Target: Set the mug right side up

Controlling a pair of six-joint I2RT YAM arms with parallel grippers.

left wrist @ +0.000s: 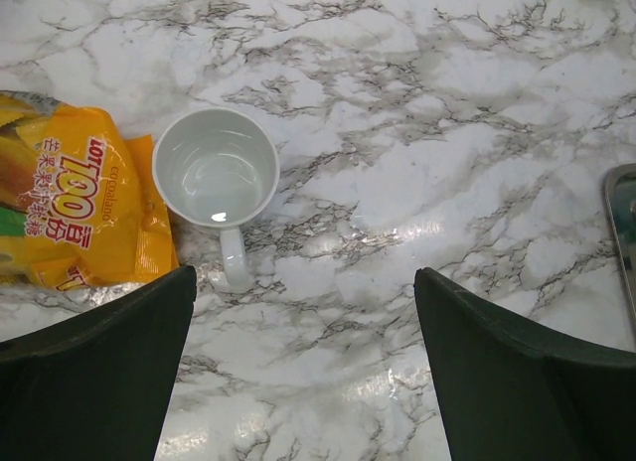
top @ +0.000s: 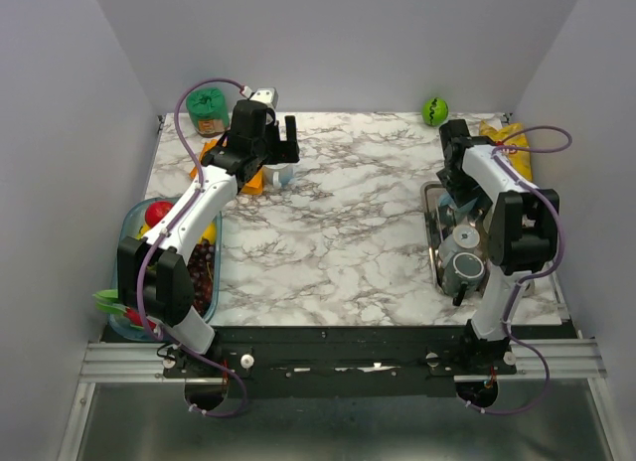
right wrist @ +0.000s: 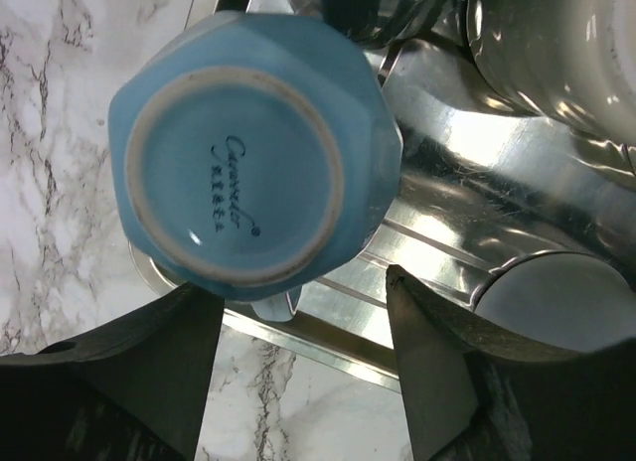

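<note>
1. We find the blue mug (right wrist: 243,153) upside down, base ring facing up, at one corner of the metal tray (right wrist: 467,213).
2. We see the right gripper (right wrist: 298,282) above that mug. Its jaws are parted, one finger on each side of the mug's near edge. It holds nothing, and we cannot tell whether either finger touches the mug.
3. We note another glossy mug just beside the mug in the same tray.
4. We see the left gripper (left wrist: 303,272) well apart from the tray, across the marble table (top: 348,213), spread fully and holding nothing.
5. Under it, a white mug (left wrist: 216,168) stands upright, touching an orange snack bag (left wrist: 70,203).
</note>
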